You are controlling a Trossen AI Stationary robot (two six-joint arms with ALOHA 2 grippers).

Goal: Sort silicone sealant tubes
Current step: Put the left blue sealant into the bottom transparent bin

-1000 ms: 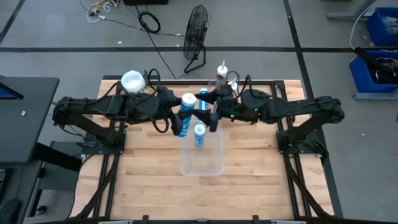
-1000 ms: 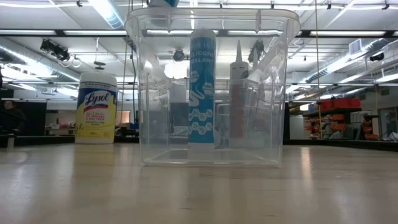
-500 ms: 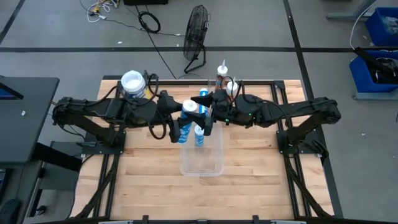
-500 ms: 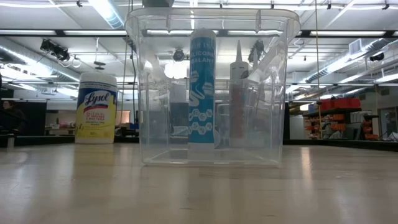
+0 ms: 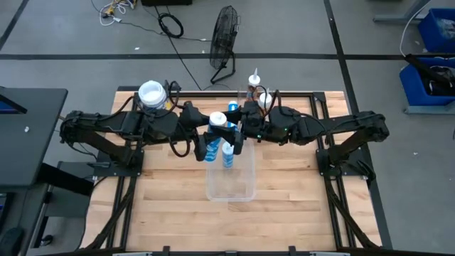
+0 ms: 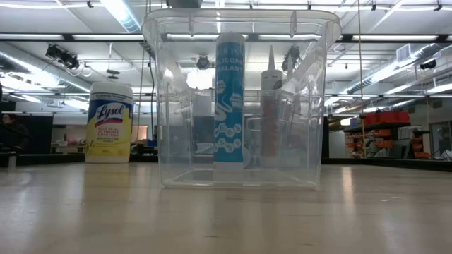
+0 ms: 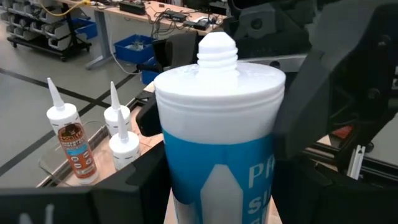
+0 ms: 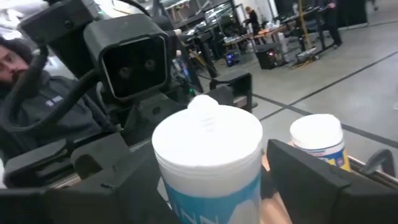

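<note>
My left gripper is shut on a blue sealant tube with a white threaded top, held over the far end of the clear bin. My right gripper is open; its fingers stand on either side of the same tube's top, and I cannot tell whether they touch it. A second blue tube stands upright on its base in the bin and also shows in the low view. Orange-labelled tubes with white nozzles stand at the table's far edge. My left gripper pinches the blue tube's body between its two fingers, below the white top. The fingers come level from the table's left and lie across the tube. The tube stands about upright, top up, lifted above the bin; its lower end shows below the fingers in the high view.
A yellow wipes canister with a white lid stands at the table's far left and shows in the low view. Another blue tube top shows just beyond the bin. A person sits at the table's near side. Bare wood lies toward the near edge.
My right gripper has moved toward the table's left, closing in on the top of the blue tube held by my left gripper. My left gripper has shifted a little toward the bin with the tube. In the last half second both have kept nearly still.
</note>
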